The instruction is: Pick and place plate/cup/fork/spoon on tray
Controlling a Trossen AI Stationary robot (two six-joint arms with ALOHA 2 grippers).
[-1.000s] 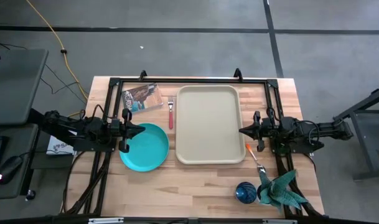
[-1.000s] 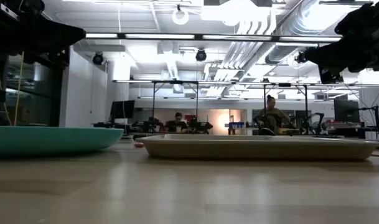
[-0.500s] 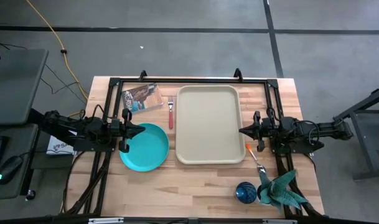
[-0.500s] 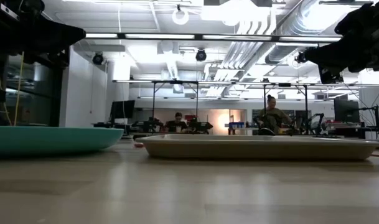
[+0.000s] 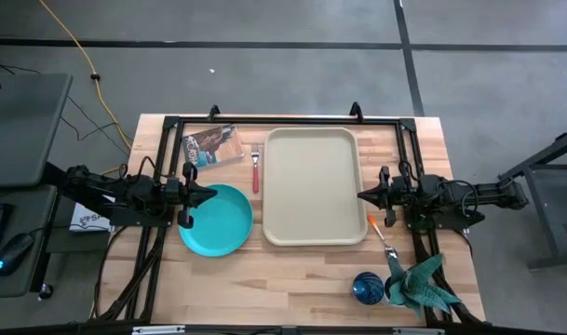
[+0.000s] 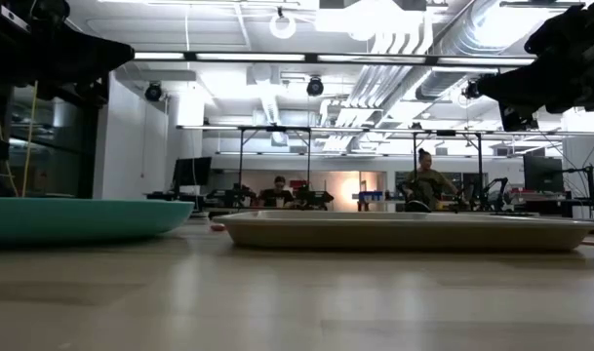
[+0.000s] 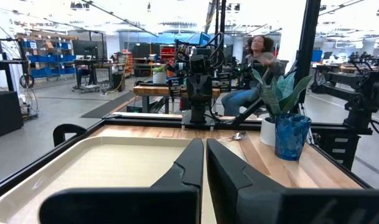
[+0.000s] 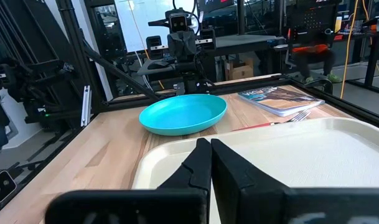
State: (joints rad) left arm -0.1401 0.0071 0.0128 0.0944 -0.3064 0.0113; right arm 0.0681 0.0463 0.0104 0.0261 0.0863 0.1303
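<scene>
The beige tray (image 5: 313, 186) lies in the table's middle. The turquoise plate (image 5: 216, 221) lies left of it, the red-handled fork (image 5: 256, 170) between the tray and a booklet. The orange-handled spoon (image 5: 380, 234) lies by the tray's near right corner, the dark-blue cup (image 5: 367, 287) near the front edge. My left gripper (image 5: 211, 194) is shut and empty, above the plate's far edge. My right gripper (image 5: 361, 196) is shut and empty, above the tray's right rim. Both also show in their wrist views: the left gripper (image 7: 204, 149), the right gripper (image 8: 210, 148).
A brown printed booklet (image 5: 212, 144) lies at the far left. A white pot with a teal-green leafy plant (image 5: 418, 284) stands right of the cup. A black frame (image 5: 283, 119) runs along the table's far and side edges. People sit in the room beyond the table (image 6: 428, 180).
</scene>
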